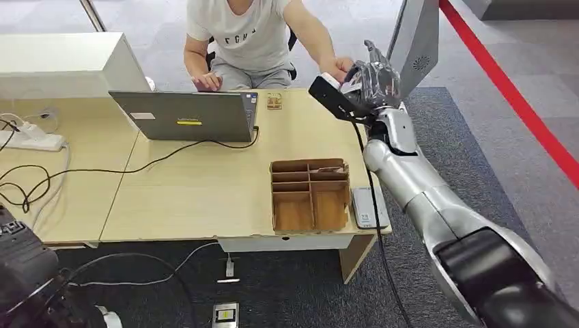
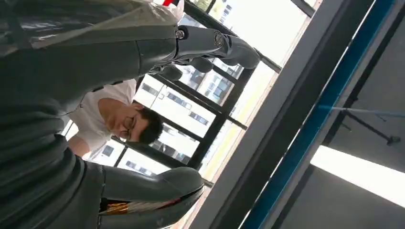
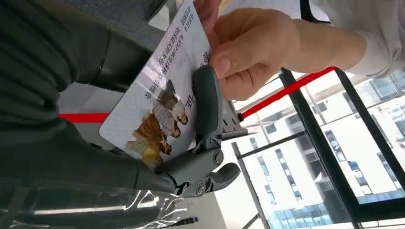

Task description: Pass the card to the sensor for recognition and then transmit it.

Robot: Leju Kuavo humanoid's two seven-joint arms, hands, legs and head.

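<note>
My right hand [image 1: 372, 80] raised past far table [image 1: 205, 191] edge, fingers [image 3: 206, 102] clamped on card [image 3: 157, 102]. Person's hand [image 3: 248, 45] already pinching card's other end. Handover in progress, I judge.

Risks: if I let go late, person tugs against my grip and card bends or snaps free. If I let go early, before person's pinch is firm, card drops toward floor. Arm drift now could knock person's fingers.

Left hand [image 2: 157, 188] empty, fingers apart.

Head view looks down at table [image 1: 191, 191]; wrist views face upward.
</note>
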